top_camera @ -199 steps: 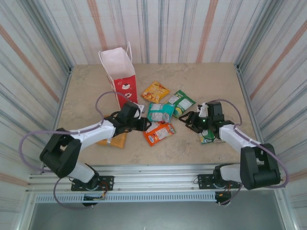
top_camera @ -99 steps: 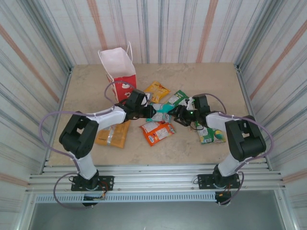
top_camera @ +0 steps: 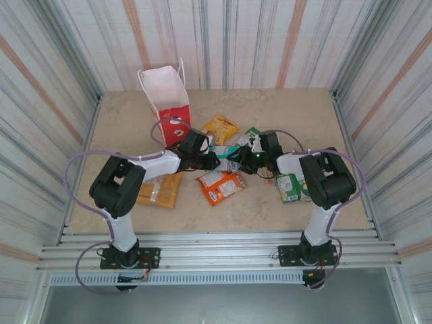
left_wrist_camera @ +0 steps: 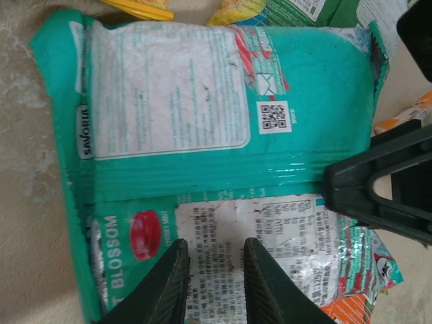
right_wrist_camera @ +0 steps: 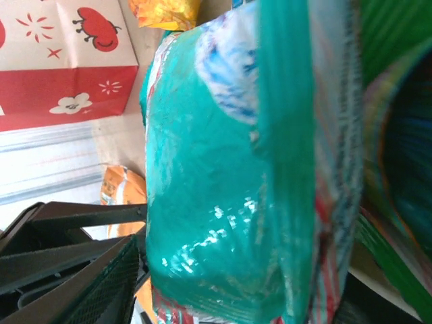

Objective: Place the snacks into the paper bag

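Mid-table, the left hand [left_wrist_camera: 214, 251] is narrowly open over the teal packet [left_wrist_camera: 202, 101], right hand [top_camera: 242, 162] straddling it, grip unclear

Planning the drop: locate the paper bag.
Top view: the paper bag stands upright at the far left of the table, left of the yellow packet.
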Motion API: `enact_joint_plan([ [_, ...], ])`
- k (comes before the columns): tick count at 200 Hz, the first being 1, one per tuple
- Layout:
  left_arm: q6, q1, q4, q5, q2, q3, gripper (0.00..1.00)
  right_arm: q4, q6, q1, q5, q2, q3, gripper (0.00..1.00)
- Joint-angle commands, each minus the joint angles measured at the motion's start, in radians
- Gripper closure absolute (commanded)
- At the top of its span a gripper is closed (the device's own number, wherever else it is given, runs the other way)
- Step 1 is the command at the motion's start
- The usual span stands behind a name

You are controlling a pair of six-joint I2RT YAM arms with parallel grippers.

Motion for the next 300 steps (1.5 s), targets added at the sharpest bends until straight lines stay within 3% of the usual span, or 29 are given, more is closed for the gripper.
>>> enact_joint_plan([
  [1,0.001,0.003,-0.006,0.02,0.023,0.005,0.73,0.016,0.008,0.013,0.013,0.024,0.035,0.52],
  [27,0.016,0.003,-0.028,0.01,0.004,0.018,0.73,-0.043,-0.036,0.015,0.045,-0.002,0.03,0.67],
  [78,0.057,0.004,-0.142,0.023,-0.134,0.06,0.7,-0.057,-0.071,0.015,0.082,-0.143,-0.026,0.85],
  [115,0.142,0.009,-0.374,-0.007,-0.261,0.193,0.54,-0.093,-0.098,0.013,0.126,-0.287,-0.044,0.89],
  [153,0.2,0.054,-0.626,-0.13,-0.294,0.43,0.48,-0.201,-0.155,0.014,0.175,-0.422,-0.019,0.89],
  [207,0.261,0.147,-0.902,-0.313,-0.145,0.832,0.43,-0.261,-0.189,0.012,0.203,-0.526,0.016,0.88],
  [268,0.312,0.197,-1.118,-0.346,0.18,1.273,0.41,-0.302,-0.214,0.014,0.215,-0.534,0.046,0.87],
  [300,0.297,0.208,-1.15,-0.327,0.295,1.378,0.45,-0.309,-0.218,0.013,0.217,-0.529,0.049,0.87],
])
